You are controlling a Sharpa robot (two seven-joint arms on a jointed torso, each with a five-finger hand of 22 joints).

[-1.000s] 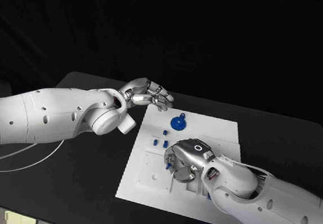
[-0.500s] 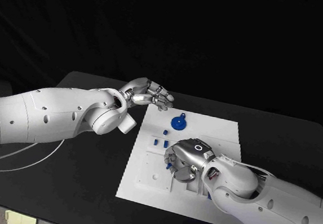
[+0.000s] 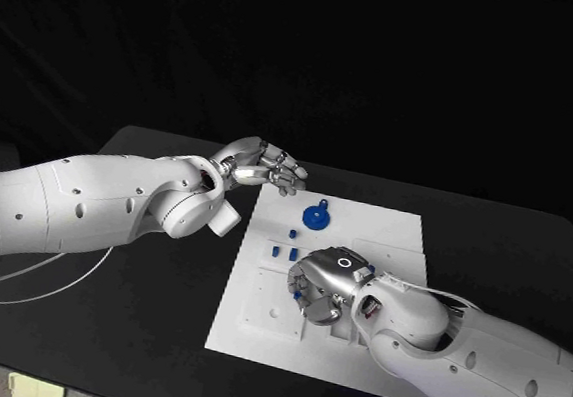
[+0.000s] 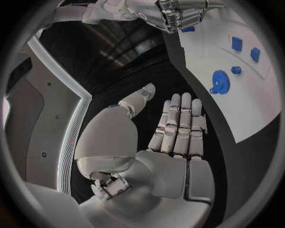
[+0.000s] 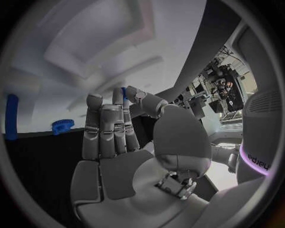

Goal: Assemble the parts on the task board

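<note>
The white task board (image 3: pixel 349 370) lies in the middle of the black table. A round blue part (image 3: pixel 316 217) sits near its far edge, with small blue parts (image 3: pixel 283 253) just in front of it. My right hand (image 3: pixel 328 288) is low over the board's middle, fingers pointing down. In the right wrist view a small blue part (image 5: pixel 123 91) shows between its thumb and a finger, apparently pinched. My left hand (image 3: pixel 264 166) hovers off the board's far left corner, fingers straight, holding nothing. The left wrist view shows the left hand (image 4: pixel 175 128) beside the round blue part (image 4: pixel 220 81).
A white cable (image 3: pixel 33 287) trails over the table's left side under my left arm. Moulded recesses (image 5: pixel 89 42) cover the board beneath my right hand. A blue peg (image 5: pixel 11 116) and a ribbed blue piece (image 5: pixel 61 126) lie at the board's edge.
My right hand has shifted slightly to the left over the board's middle. The left hand and the loose blue parts have stayed where they were.
</note>
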